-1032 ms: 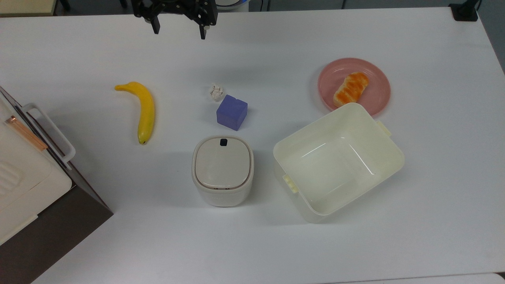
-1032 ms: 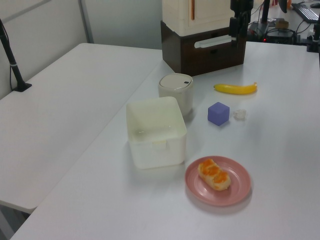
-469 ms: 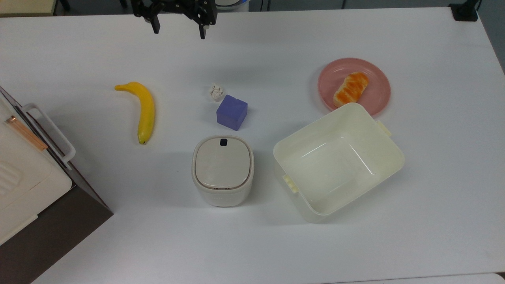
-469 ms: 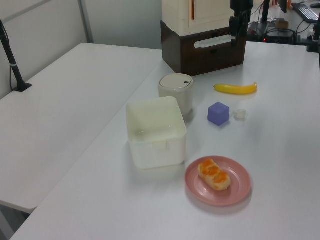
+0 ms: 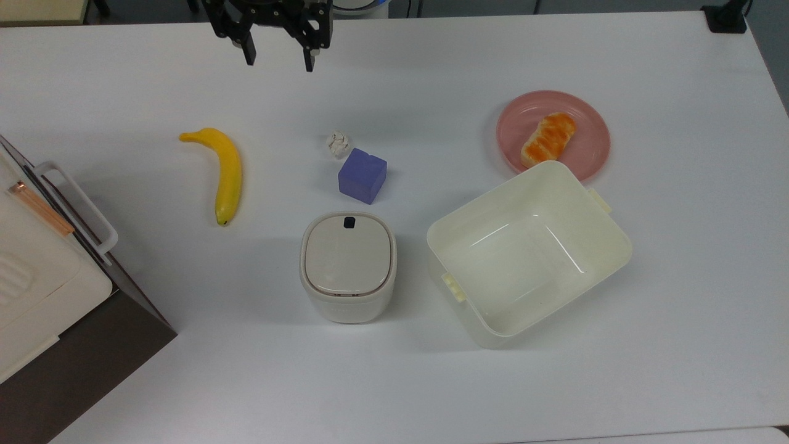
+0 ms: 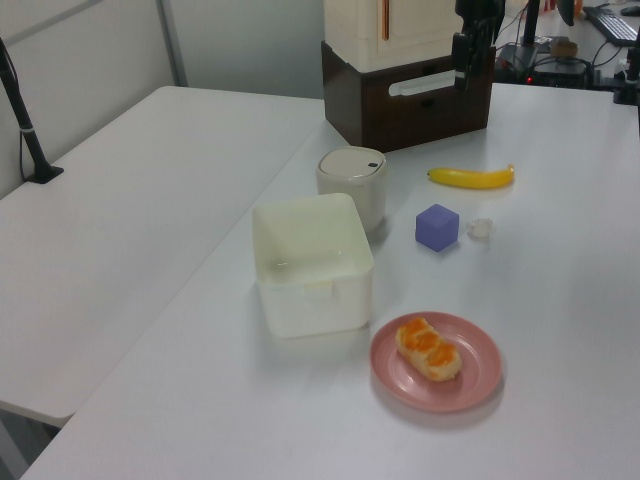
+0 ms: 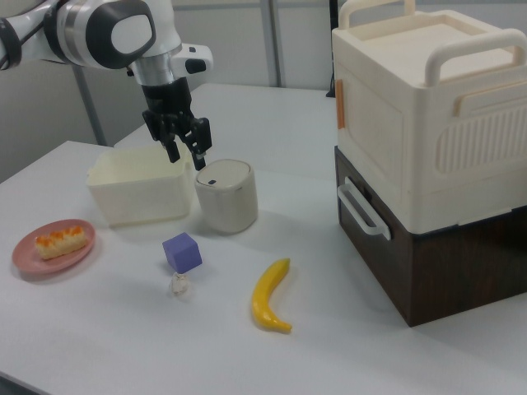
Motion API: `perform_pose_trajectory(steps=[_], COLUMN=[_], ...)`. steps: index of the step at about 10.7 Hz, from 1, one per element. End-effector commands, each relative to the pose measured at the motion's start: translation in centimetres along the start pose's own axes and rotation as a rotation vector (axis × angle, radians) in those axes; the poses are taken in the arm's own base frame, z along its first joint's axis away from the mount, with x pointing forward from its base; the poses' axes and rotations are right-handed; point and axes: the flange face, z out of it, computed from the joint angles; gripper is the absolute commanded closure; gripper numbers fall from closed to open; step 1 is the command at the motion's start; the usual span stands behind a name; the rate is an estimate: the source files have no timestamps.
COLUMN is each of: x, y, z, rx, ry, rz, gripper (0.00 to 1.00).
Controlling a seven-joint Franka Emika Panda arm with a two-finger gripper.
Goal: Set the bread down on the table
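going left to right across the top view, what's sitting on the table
Stacked cream and brown appliance → banana → lidded cream container, with the crumpled white scrap and purple block above it in the picture → open cream tub → pink plate holding the bread.

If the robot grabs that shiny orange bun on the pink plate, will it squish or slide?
The glossy orange-brown bun looks soft, so it may squish. Its shiny top could be slippery. Lying flat on the round pink plate, it probably won't roll.
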Motion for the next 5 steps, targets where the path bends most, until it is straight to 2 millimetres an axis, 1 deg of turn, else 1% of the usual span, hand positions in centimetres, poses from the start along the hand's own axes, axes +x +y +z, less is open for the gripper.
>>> perform_pose_trajectory(steps=[1, 2, 3, 4, 5], x=[0.7, 1.1, 1.4, 1.4, 1.2], y=[-0.5, -0.8, -1.4, -1.6, -2.5], z=[-0.2, 0.2, 0.7, 0.8, 0.9], rx=[0.021, 0.021, 0.022, 0.02, 0.021], ry=[0.044, 0.056, 0.053, 0.052, 0.043], rz=[-0.026, -0.029, -0.04, -0.045, -0.06], gripper=[0.49, 0.51, 0.51, 0.5, 0.43])
